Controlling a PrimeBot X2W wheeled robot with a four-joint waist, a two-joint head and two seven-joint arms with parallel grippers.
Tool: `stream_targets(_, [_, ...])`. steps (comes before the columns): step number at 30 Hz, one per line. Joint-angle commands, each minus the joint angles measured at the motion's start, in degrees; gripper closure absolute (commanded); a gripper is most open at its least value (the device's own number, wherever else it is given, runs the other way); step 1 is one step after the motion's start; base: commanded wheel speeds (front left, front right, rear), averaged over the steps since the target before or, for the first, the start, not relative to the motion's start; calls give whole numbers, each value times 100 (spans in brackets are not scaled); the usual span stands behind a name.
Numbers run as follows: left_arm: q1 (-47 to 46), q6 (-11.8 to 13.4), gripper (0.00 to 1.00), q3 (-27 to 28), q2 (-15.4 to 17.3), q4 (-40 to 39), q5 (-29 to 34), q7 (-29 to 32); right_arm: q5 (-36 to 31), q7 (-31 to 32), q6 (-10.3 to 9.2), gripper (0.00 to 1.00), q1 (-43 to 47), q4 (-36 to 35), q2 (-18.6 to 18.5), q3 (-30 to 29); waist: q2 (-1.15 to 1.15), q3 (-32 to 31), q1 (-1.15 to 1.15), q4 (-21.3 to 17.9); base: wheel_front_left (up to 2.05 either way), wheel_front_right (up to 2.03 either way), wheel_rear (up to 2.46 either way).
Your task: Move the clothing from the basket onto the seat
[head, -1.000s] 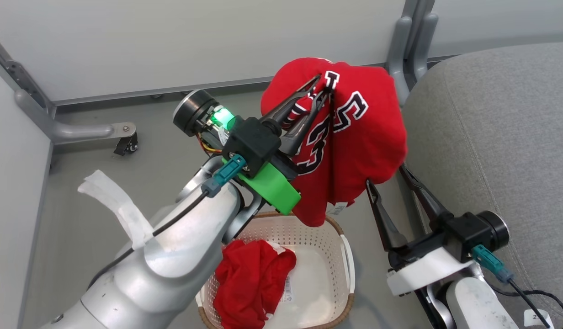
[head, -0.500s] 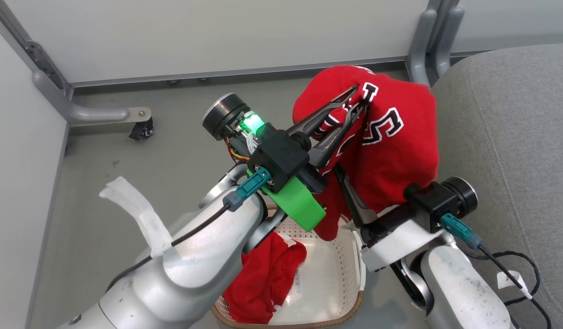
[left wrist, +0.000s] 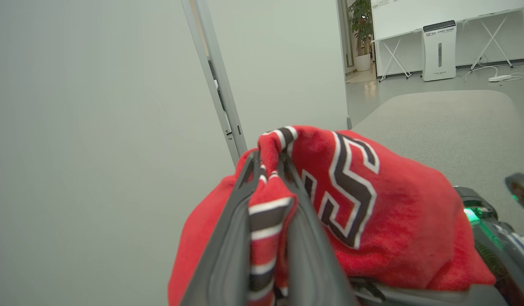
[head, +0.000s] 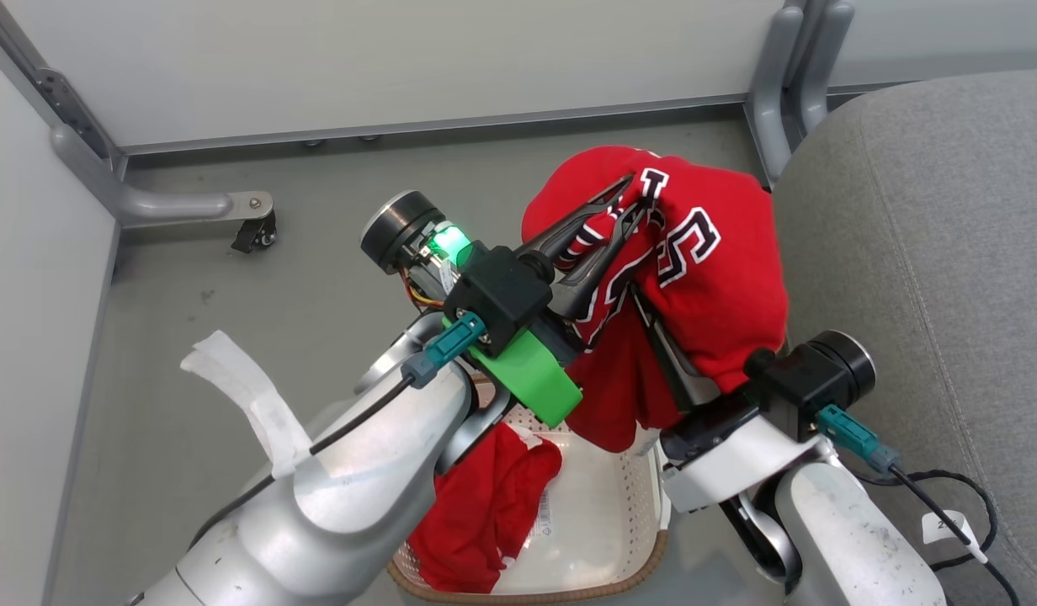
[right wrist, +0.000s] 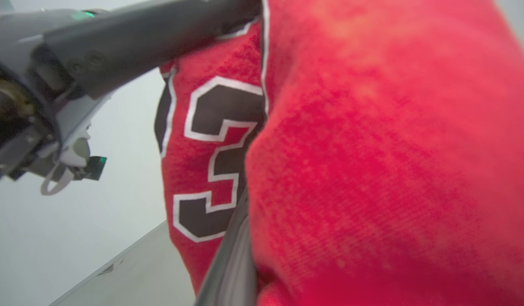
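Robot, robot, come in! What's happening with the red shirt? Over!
Left pincer shut on jersey, held above basket. Right pincer under it, grip hidden. Other red garment in basket. Seat beside, nothing between.

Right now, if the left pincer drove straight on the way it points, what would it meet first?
Shut on the jersey, the left pincer aims at the pale partition panel beside its post; probably that first, though depth is unclear.

Even, bright indoor light — soft shadows, right wrist view blurred.
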Motion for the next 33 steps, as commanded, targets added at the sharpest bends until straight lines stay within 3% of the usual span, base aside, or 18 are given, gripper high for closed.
stream_targets(1, [74, -20, 100, 29, 21, 27, 16, -20, 40, -17, -6, 100, 68, -27, -36, -11, 56, 1, 0, -14, 0, 0, 0])
stream_targets(3, [104, 34, 100, 70, 5, 106, -13, -20, 40, -17, -6, 100, 96, -35, -42, -3, 56, -1, 0, -25, 0, 0, 0])
stream_targets(4, [83, 46, 58, 88, -11, 101, 18, -20, 41, -17, -6, 100, 102, -37, -43, 1, 56, 3, 0, -32, 0, 0, 0])
stream_targets(5, [83, 52, 0, 89, -20, 113, 37, -20, 42, -17, -6, 100, 106, -37, -43, 0, 56, 6, 0, -37, 0, 0, 0])
stream_targets(22, [311, -19, 0, 143, -61, 95, 221, -19, 28, -17, -6, 100, 165, -2, -46, -239, 56, 63, 0, -86, 0, 0, 0])
stream_targets(33, [444, -69, 0, 89, 7, 99, 264, -19, -87, -18, -6, 100, 158, -112, -55, -711, 56, 232, 0, -648, 0, 0, 0])
